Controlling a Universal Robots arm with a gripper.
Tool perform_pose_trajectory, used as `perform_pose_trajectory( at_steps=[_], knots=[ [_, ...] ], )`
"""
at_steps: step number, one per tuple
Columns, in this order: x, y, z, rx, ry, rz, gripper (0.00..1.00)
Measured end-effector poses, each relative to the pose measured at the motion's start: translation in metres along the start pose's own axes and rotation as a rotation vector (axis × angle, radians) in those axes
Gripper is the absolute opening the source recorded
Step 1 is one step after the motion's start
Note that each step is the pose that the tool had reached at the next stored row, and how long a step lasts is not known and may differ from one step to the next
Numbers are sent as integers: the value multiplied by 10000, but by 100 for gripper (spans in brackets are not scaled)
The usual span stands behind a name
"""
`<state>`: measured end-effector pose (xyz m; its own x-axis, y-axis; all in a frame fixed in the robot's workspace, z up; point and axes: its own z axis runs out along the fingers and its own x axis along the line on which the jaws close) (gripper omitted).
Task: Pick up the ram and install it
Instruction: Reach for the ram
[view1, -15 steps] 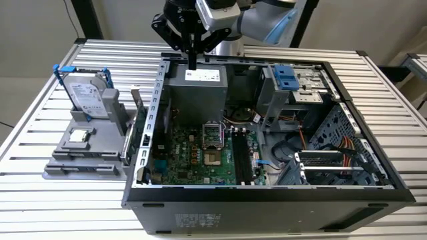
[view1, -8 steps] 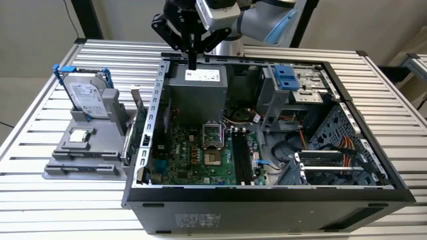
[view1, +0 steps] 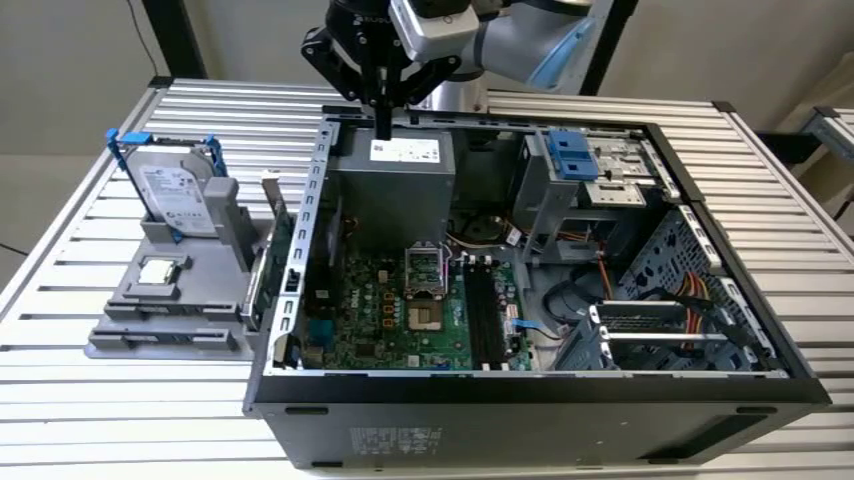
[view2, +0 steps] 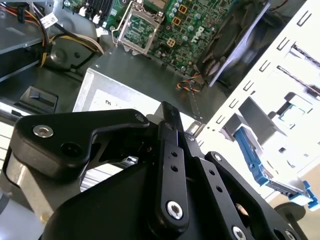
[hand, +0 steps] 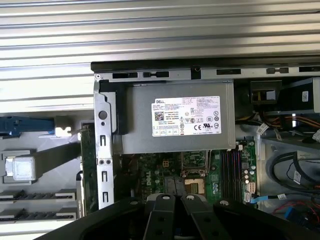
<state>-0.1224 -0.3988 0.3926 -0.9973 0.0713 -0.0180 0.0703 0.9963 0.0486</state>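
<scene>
The exterior view looks steeply down from the near side onto the open computer case (view1: 534, 400) on the slatted tabletop (view1: 120, 400). It stands far enough off to take in nearly all of the case, with the arm (view1: 521, 40) at the far edge. The first wrist view faces straight down from above the power supply (hand: 175, 135). The second wrist view sits close behind the gripper (view2: 169, 112) and looks obliquely past it. All three views share the power supply and the CPU socket (view1: 424, 275).

— What is being cut off?
— The arm (view1: 534, 42) is being cropped by the exterior view's upper edge; the gripper (hand: 178, 198) is being cropped at the first wrist view's border.
— And what is being hidden?
— The motherboard (hand: 145, 172) is being partly covered by the power supply (hand: 140, 130). The fan (view2: 236, 41) is being blurred in the second wrist view.
</scene>
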Motion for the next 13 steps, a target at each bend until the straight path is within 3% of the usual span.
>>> perform_pose_trajectory(
  at_steps=[13],
  knots=[
    [54, -4, 4, 1, 14, 0, 0]
  ],
)
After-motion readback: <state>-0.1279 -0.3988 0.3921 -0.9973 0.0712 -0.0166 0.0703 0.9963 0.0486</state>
